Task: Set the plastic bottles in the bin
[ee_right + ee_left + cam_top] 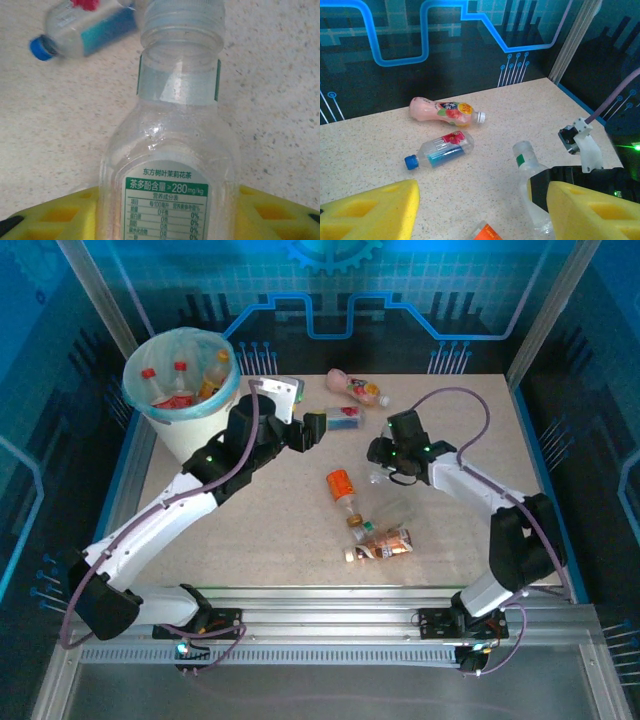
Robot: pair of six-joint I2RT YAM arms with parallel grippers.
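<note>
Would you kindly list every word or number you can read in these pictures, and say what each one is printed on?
"东方树叶茉莉花茶": top line of the label on the clear green-label bottle.
"茶多酚含量≥280mg/kg": green band on the same label.
"营养成分表": just below that band; the table rows under it show "0%" but are otherwise too blurred to read.
Pink bottle and blue-capped bottle: label print too small to read.

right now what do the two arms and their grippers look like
The left arm and right arm have white links and black joints with small green lights, and a purple-grey cable runs along each. The left gripper and right gripper have yellow block fingers with rectangular recesses.
</note>
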